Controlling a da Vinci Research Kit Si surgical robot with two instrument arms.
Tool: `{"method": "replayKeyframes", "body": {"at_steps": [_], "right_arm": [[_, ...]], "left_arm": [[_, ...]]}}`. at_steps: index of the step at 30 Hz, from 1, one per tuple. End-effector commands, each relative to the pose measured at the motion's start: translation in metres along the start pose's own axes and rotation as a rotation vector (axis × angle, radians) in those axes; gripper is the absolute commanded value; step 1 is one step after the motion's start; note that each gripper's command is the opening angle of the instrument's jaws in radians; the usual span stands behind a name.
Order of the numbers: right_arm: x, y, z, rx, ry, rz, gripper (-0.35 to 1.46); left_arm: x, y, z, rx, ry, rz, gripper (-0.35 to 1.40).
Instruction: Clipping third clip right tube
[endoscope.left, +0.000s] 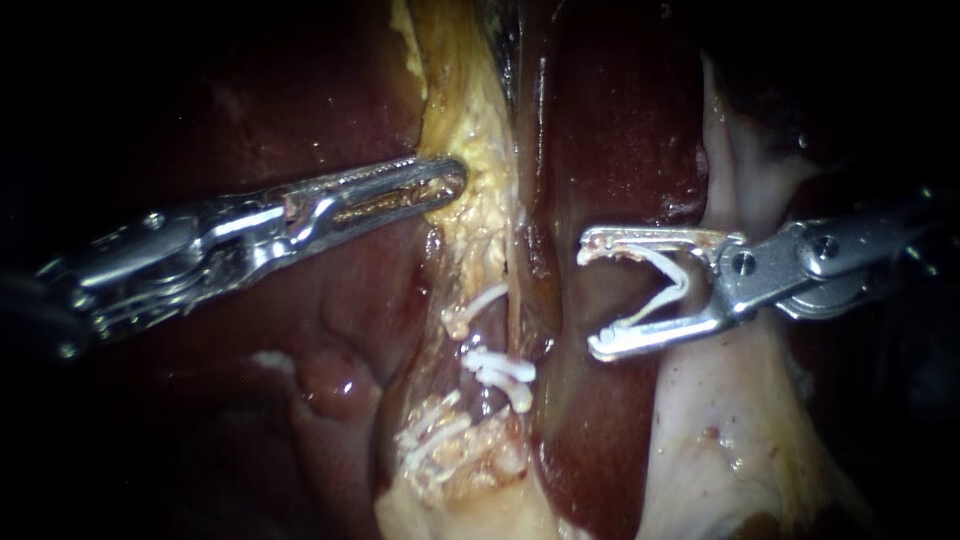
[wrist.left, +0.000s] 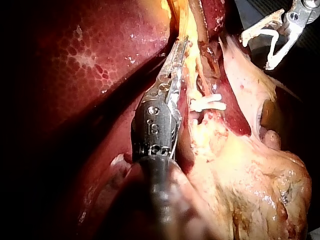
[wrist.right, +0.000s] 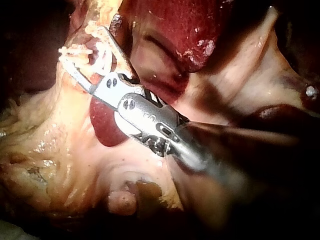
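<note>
Right instrument (endoscope.left: 592, 300) jaws spread, cradling an open clip (endoscope.left: 680, 283), mouth facing the top-to-bottom tube (endoscope.left: 512, 300) just leftward, not yet astride

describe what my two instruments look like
The left instrument is shiny silver metal. It has a long slim end with a slot down it and fine teeth, then a jointed steel wrist with small stamped marks and a dark shaft. The right instrument is also silver metal, with a wider forked end, two round pins at its hinge and a dark shaft.
</note>
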Motion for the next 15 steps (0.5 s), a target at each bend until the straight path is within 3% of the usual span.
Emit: {"method": "replayKeyframes", "body": {"at_steps": [1, 5, 9, 15], "right_arm": [[0.0, 0.0, 0.0, 0.0, 0.0, 0.0, 0.6], [-0.0002, -0.0001, 0.0001, 0.0, 0.0, -0.001, 0.6], [-0.0013, -0.0004, 0.0008, 0.0, 0.0, 0.062, 0.6], [-0.0043, -0.0007, 0.003, 0.017, 0.002, 0.21, 0.6]], "left_arm": [[0.0, 0.0, -0.0001, 0.0, 0.0, 0.0, -0.35], [0.0, -0.0002, -0.0003, 0.0, 0.0, -0.001, -0.35], [-0.0008, -0.0007, -0.0014, 0.004, 0.004, -0.005, -0.35], [-0.0039, -0.0006, -0.0056, -0.005, -0.036, -0.029, -0.35]]}}
